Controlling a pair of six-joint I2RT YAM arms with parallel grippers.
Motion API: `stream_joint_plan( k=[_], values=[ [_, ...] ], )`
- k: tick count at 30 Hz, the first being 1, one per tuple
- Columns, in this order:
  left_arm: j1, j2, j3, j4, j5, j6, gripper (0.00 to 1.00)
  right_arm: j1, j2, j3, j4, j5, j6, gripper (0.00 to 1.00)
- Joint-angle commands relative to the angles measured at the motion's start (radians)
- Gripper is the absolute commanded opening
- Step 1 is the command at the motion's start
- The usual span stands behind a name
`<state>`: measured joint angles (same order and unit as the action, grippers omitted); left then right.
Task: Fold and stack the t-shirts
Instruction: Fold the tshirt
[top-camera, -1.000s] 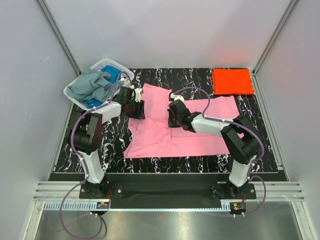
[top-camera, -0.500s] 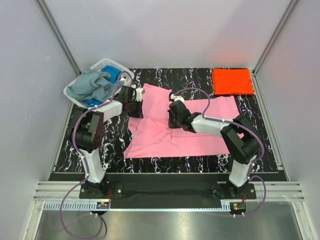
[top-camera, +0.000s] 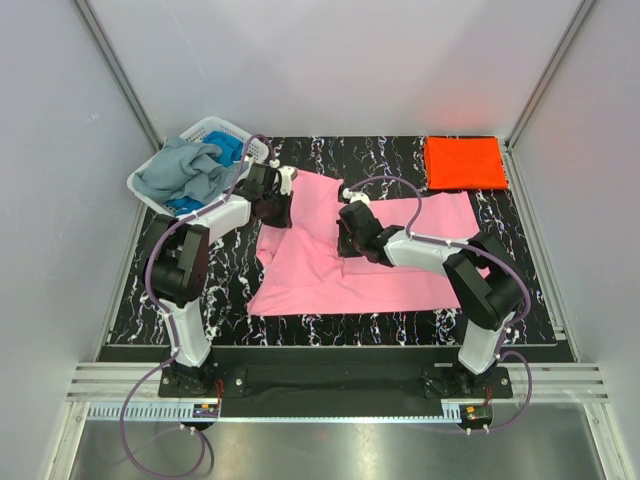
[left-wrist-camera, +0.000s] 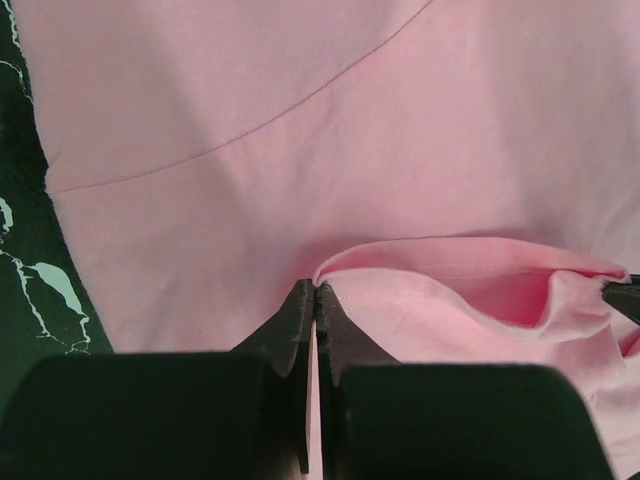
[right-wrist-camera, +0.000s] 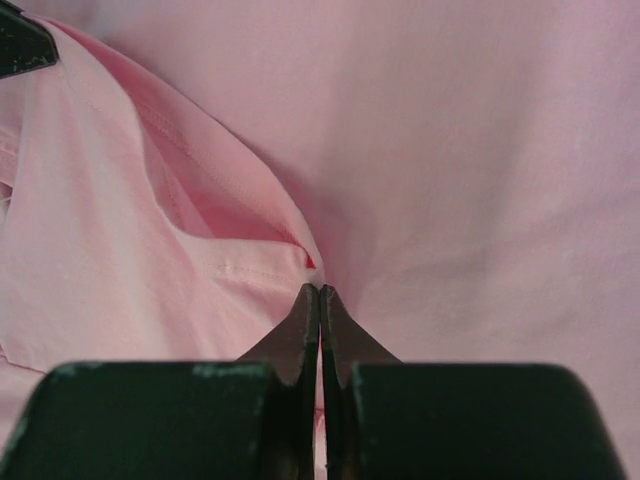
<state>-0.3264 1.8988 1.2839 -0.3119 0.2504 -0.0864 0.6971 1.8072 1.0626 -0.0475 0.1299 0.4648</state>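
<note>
A pink t-shirt (top-camera: 340, 270) lies spread on the dark marbled table (top-camera: 230, 290). My left gripper (top-camera: 277, 200) is at the shirt's upper left edge, shut on a pinched fold of the pink cloth (left-wrist-camera: 400, 270). Near the shirt's middle top, my right gripper (top-camera: 347, 232) is likewise shut on a raised hem of pink cloth (right-wrist-camera: 230, 265). The wrist views show both jaw pairs pressed together with pink fabric between the tips. An orange-red t-shirt (top-camera: 464, 162) lies folded at the back right corner. Grey-blue (top-camera: 180, 170) and blue t-shirts (top-camera: 226, 150) sit crumpled in the basket.
A white lattice basket (top-camera: 215, 128) stands tilted at the back left corner. White walls and metal frame posts enclose the table on three sides. Purple cables loop from both arms.
My left gripper has shut on the pink shirt's edge and moved slightly up and right with it. The right gripper stays shut on its fold, nearly still.
</note>
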Motion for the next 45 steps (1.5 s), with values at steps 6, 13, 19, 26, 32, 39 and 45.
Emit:
stream_joint_plan(
  k=[6,13,19,26,32,39,45],
  values=[
    [-0.005,-0.069,0.031,0.072,-0.057,0.005,0.00,-0.005,-0.091,-0.030,0.075,0.039,0.031,0.00],
    [-0.007,-0.024,0.077,0.079,-0.085,0.020,0.00,-0.005,-0.105,-0.059,0.087,0.108,0.063,0.00],
    [-0.014,-0.029,0.054,0.135,-0.100,0.020,0.00,-0.007,-0.109,-0.085,0.112,0.135,0.077,0.00],
    [-0.017,0.014,0.089,0.132,-0.108,0.020,0.00,-0.005,-0.135,-0.107,0.124,0.194,0.094,0.00],
    [-0.019,0.068,0.132,0.096,-0.187,0.010,0.00,-0.005,-0.126,-0.086,0.129,0.232,0.086,0.00],
    [-0.019,0.106,0.164,0.048,-0.230,-0.001,0.00,-0.005,-0.088,-0.032,0.149,0.237,0.031,0.00],
    [-0.020,0.086,0.150,0.065,-0.243,-0.013,0.00,-0.005,-0.098,-0.049,0.173,0.241,0.021,0.00]
  ],
)
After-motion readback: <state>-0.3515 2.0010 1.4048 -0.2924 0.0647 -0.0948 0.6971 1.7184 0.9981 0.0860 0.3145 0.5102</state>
